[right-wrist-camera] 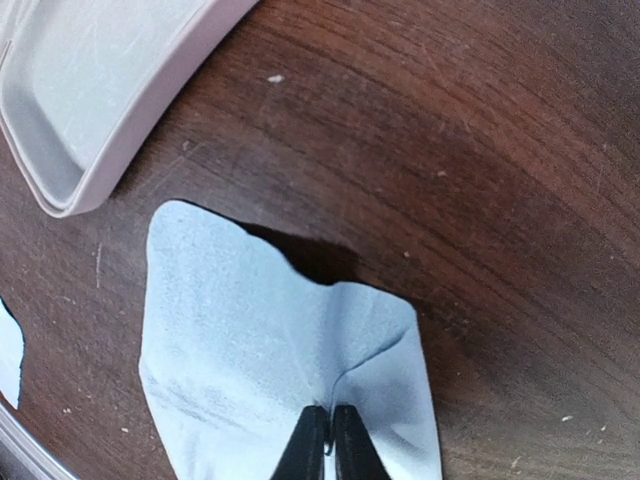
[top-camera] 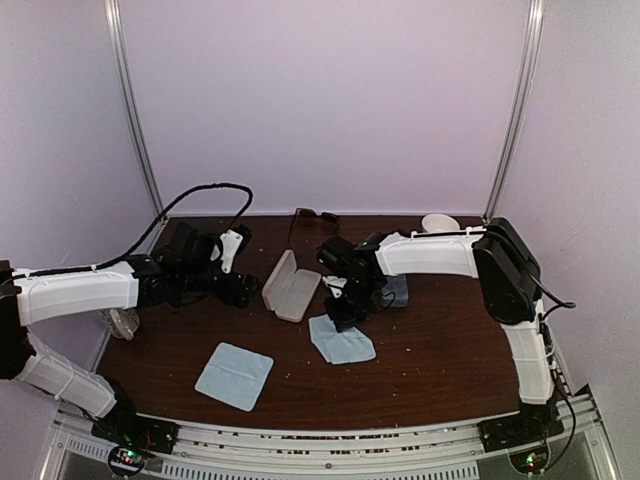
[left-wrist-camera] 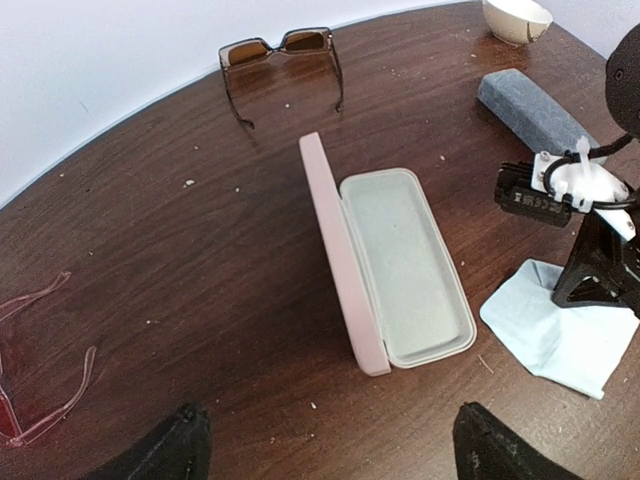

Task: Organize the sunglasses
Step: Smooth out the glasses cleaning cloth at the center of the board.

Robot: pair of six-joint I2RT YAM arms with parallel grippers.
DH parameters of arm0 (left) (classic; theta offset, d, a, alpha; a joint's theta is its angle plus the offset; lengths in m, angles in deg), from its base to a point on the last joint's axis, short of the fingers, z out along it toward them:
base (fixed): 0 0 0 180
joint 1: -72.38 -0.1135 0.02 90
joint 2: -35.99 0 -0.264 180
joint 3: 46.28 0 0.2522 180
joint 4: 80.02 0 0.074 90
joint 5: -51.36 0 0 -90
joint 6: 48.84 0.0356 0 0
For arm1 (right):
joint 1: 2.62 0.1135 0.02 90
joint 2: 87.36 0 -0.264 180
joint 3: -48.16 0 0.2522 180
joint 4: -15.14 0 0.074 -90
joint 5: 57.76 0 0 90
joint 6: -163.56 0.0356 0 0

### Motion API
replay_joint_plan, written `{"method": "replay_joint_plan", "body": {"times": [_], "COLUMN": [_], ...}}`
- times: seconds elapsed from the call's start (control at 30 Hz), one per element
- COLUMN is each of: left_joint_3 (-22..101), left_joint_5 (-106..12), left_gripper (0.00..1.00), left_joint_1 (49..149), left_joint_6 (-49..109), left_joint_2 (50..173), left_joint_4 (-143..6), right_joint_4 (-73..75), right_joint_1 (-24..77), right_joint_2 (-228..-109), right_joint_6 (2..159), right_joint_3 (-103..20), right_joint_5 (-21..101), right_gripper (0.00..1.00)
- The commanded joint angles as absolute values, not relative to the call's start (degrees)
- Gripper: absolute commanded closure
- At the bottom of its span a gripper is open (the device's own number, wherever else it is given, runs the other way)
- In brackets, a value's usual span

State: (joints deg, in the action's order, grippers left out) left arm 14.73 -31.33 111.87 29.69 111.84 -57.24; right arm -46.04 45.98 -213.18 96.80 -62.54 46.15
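Right gripper (right-wrist-camera: 327, 442): clamped on light-blue cloth (right-wrist-camera: 240, 340). Left gripper (left-wrist-camera: 330, 442): spread apart, empty. Dark sunglasses (left-wrist-camera: 282, 48): desk (left-wrist-camera: 200, 250) far edge.

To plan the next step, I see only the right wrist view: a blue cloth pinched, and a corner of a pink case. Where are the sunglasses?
Observer: The dark sunglasses lie near the far edge of the table, beyond the open pink case.
Operator: And the second pair?
Observer: The thin reddish pair lies at the left side, unfolded.
Operator: Is the left gripper holding something?
Observer: No, it is open and empty, facing the case.
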Motion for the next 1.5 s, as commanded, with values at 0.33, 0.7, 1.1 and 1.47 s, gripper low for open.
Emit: {"method": "replay_joint_plan", "body": {"times": [0.33, 0.7, 1.1, 1.47], "left_joint_3": [15.1, 15.9, 17.2, 17.4], "left_joint_5": [-31.0, -31.1, -31.2, -32.3], "left_gripper": [0.13, 0.13, 0.13, 0.13], "left_joint_1": [112.2, 112.2, 112.3, 112.5], "left_joint_6": [28.8, 28.9, 29.2, 29.8], "left_joint_2": [112.6, 113.5, 114.6, 114.5], "left_joint_4": [-59.2, -59.1, -58.7, -58.2], "right_joint_4": [-44.2, -42.5, -43.3, -49.5], "right_joint_1": [44.3, 43.1, 42.5, 39.0], "right_joint_2": [-209.6, -209.3, -209.0, -207.3], "right_joint_6": [97.2, 97.4, 96.2, 90.7], "right_joint_3": [-60.3, -59.0, -59.0, -61.8], "right_joint_5": [49.3, 52.7, 52.3, 44.0], "right_gripper": [0.91, 0.91, 1.0, 1.0]}}
